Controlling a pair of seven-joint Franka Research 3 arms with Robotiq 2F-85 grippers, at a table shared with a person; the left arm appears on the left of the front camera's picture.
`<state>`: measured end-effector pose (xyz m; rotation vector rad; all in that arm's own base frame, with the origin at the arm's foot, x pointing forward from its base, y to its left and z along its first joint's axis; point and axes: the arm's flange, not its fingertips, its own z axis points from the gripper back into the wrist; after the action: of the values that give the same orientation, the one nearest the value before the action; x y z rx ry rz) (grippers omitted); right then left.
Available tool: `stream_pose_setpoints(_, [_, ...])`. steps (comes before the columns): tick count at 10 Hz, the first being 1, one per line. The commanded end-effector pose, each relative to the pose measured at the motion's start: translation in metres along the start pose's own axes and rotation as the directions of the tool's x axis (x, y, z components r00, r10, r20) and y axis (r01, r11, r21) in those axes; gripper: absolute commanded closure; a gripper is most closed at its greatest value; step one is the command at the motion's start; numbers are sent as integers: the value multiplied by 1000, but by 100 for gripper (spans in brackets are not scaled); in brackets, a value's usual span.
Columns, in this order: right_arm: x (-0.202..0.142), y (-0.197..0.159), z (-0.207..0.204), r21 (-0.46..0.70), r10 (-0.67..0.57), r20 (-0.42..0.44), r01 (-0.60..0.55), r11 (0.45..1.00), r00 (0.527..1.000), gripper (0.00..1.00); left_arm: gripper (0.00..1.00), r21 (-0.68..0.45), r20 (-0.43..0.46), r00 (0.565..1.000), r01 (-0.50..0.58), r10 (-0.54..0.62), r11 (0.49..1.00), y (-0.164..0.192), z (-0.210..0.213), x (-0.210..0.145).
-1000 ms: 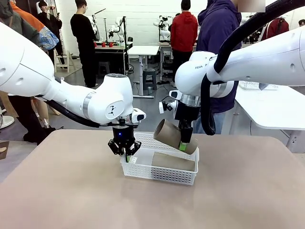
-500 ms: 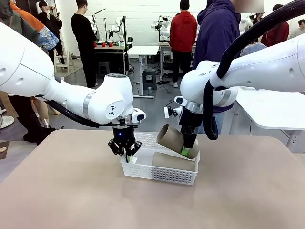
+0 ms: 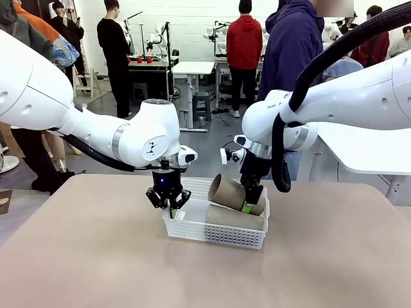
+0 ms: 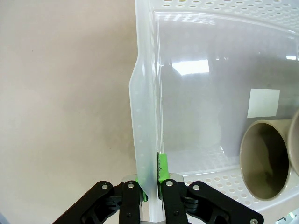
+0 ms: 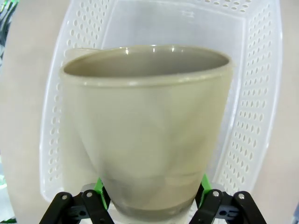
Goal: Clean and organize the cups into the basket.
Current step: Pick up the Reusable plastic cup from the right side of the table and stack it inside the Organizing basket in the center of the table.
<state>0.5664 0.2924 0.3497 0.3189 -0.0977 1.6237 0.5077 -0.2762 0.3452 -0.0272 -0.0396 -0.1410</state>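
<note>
While left pincer (image 3: 170, 208) is clamping the basket (image 3: 218, 235) wall, right pincer (image 3: 246, 206) is gripping a tan cup (image 3: 226, 190) tilted directly above it.

held cup (image 5: 145, 130) hides basket (image 5: 261, 93) floor | another cup (image 4: 295, 140) cut by edge

A robotics lab: white robot arms (image 3: 135, 135) work over a brown tabletop (image 3: 96, 256), with people (image 3: 115, 58) standing among white workbenches (image 3: 192, 67) and a stool (image 3: 203, 101) on a grey floor (image 3: 205, 151) behind.
</note>
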Motion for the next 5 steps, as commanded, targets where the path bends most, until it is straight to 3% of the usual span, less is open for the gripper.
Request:
stream_pose_setpoints(1, [-18, -5, -11, 10, 27, 2, -27, 1000, 1000, 19, 100, 6, 0, 1000, -2, 2, 1000, 4, -1, 1])
stream_pose_setpoints(5, [-20, -12, -22, 15, 35, -4, -35, 999, 999, 15, 100, 6, 0, 1000, -2, 2, 1000, 4, -1, 1])
